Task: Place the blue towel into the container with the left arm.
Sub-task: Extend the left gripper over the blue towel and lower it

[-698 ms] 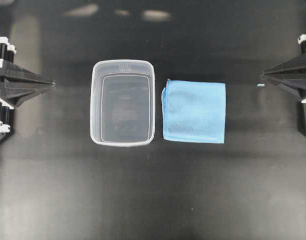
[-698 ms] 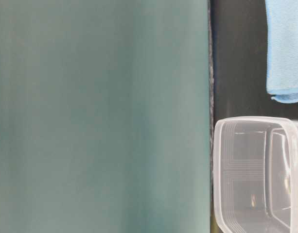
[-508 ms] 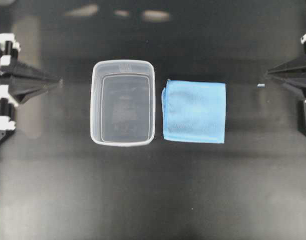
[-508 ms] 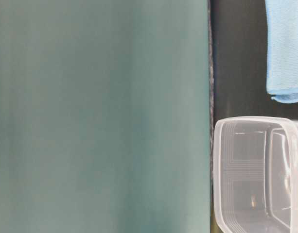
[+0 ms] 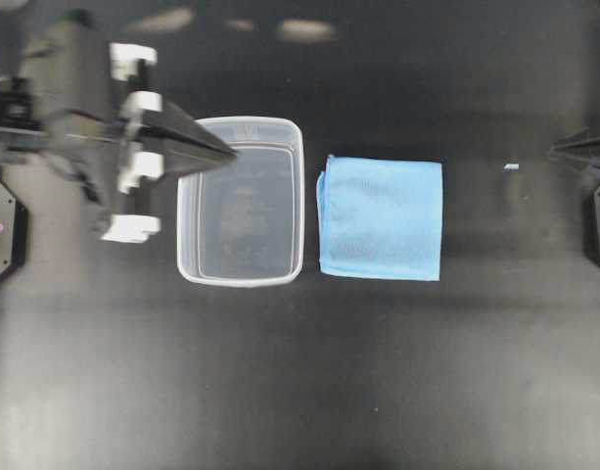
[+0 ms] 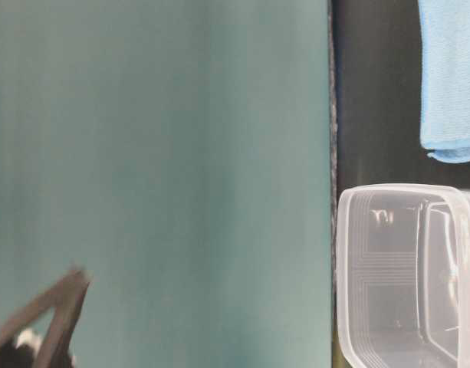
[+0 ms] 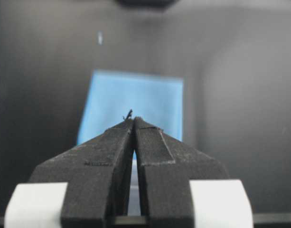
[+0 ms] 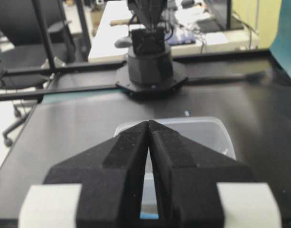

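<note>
Left gripper (image 5: 229,153) is over the tub's (image 5: 187,245) far-left corner in the overhead view, motion-blurred, its tip pointing right toward the towel (image 5: 381,218). Fingers pressed together at the tip, nothing between them; the left wrist view confirms it (image 7: 134,118), with both black fingers meeting in a point.

Towel lies flat on the black table (image 5: 300,372), folded square, just right of the tub, with a narrow gap between them and no contact visible. In the left wrist view the towel (image 7: 136,102) sits straight ahead beyond the fingertips, blurred. Table-level view shows only its lower corner (image 6: 451,84) at top right, with the folded layers visible at the edge.

Tub is upright and clear, nothing inside. Its rim shows at bottom right in the table-level view (image 6: 388,192).

Right gripper (image 5: 557,153) is at the far right edge of the overhead view, well apart from the towel, mostly out of frame. Right wrist view (image 8: 148,122): fingers closed to a point, holding nothing, aimed at the tub (image 8: 216,130) and the left arm's base (image 8: 151,71) beyond it.

A small light speck (image 5: 512,166) lies on the table between the towel and the right gripper.

The left gripper tip (image 6: 77,277) enters the table-level view at bottom left, blurred, against the teal backdrop (image 6: 158,153).
</note>
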`<state>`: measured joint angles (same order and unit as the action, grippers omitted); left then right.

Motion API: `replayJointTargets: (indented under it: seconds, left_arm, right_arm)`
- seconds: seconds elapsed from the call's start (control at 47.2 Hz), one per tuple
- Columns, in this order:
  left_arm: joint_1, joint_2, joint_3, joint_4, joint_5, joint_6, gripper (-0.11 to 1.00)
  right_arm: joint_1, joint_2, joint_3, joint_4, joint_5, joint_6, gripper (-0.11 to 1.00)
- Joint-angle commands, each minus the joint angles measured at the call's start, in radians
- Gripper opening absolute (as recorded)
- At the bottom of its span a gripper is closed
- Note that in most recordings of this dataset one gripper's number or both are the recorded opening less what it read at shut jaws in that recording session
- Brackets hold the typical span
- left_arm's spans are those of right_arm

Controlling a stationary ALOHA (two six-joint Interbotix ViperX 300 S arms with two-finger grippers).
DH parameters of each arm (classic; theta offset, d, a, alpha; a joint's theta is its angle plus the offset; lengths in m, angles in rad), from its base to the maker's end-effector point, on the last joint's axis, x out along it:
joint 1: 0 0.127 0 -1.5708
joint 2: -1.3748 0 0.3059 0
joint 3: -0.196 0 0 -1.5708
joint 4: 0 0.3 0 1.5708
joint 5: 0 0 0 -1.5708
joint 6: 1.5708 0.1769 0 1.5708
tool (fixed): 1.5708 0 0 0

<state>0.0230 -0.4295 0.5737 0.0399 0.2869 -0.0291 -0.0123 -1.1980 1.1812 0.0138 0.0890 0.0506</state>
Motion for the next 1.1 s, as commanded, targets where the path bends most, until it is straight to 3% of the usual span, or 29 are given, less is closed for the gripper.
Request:
replayJointTargets:
  seconds: [0.0, 0.106, 0.275, 0.339, 0.444, 0.529, 0.741, 0.825, 1.079]
  left_arm:
    - [0.002, 0.083, -0.115, 0.005, 0.080, 0.009, 0.00]
    - [0.005, 0.178, -0.219, 0.005, 0.178, 0.020, 0.00]
    - [0.011, 0.285, -0.350, 0.005, 0.311, 0.064, 0.01]
    - [0.012, 0.321, -0.393, 0.005, 0.350, 0.091, 0.01]
    - [0.014, 0.399, -0.471, 0.005, 0.403, 0.118, 0.06]
    - [0.014, 0.472, -0.532, 0.005, 0.440, 0.120, 0.18]
    - [0.014, 0.670, -0.699, 0.005, 0.571, 0.123, 0.77]
    - [0.012, 0.749, -0.762, 0.005, 0.601, 0.126, 0.90]
    - [0.017, 0.927, -0.871, 0.005, 0.617, 0.123, 0.90]
  right_arm:
    - [-0.003, 0.000, -0.012, 0.005, 0.014, -0.006, 0.05]
    - [-0.012, -0.002, -0.006, 0.005, 0.025, -0.006, 0.24]
    - [-0.023, -0.003, 0.006, 0.005, 0.032, 0.005, 0.72]
    - [-0.023, -0.005, 0.005, 0.005, 0.032, 0.005, 0.81]
    - [-0.023, -0.015, 0.006, 0.005, 0.032, 0.003, 0.80]
    - [-0.023, -0.028, 0.006, 0.005, 0.034, 0.006, 0.77]
    - [-0.023, -0.072, 0.014, 0.005, 0.040, 0.003, 0.77]
    - [-0.023, -0.089, 0.012, 0.005, 0.060, 0.005, 0.77]
    - [-0.023, -0.117, 0.000, 0.005, 0.071, 0.003, 0.77]
